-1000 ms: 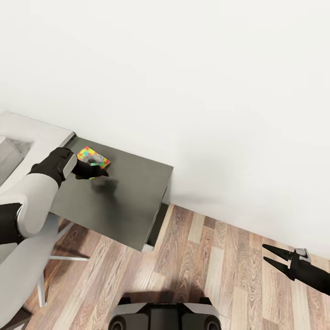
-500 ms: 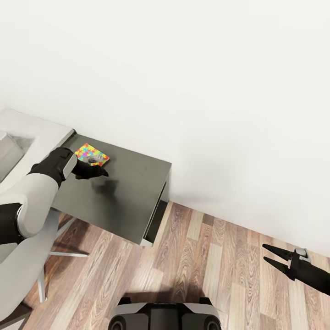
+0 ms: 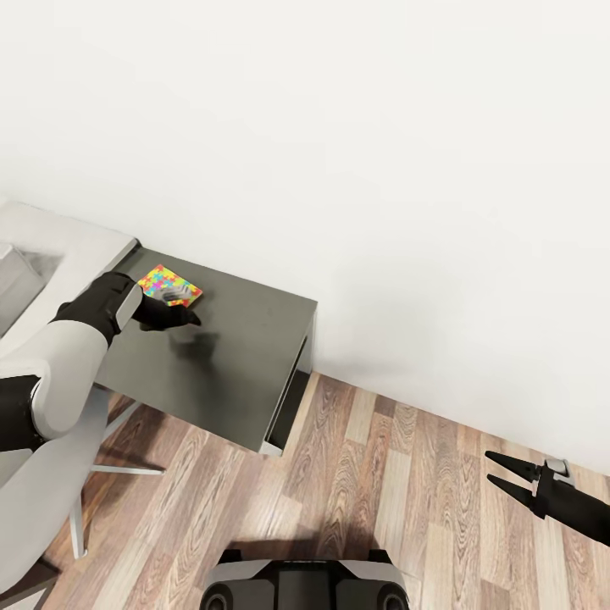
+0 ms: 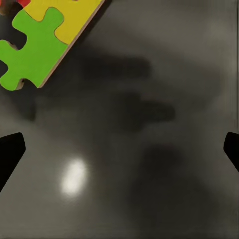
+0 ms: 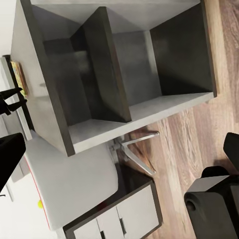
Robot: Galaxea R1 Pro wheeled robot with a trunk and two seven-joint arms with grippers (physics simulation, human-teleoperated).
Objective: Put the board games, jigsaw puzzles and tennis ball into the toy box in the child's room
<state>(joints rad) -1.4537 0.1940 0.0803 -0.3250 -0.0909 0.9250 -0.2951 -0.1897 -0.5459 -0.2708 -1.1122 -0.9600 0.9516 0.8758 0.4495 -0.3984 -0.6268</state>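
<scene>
Left gripper [image 3: 188, 318], fingers apart, just beside jigsaw puzzle [image 3: 169, 284]

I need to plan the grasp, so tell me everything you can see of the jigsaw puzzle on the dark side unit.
The jigsaw puzzle is a thin flat mat of red, yellow, green and blue interlocking pieces with knobbly edges and a pale cardboard-like side. It lies flat on the dark grey side unit, near its back corner by the wall. The open left gripper is at its near edge; contact cannot be told.

View shifted slightly since 1 s ago, jigsaw puzzle [image 3: 169, 285] barely moved.
</scene>
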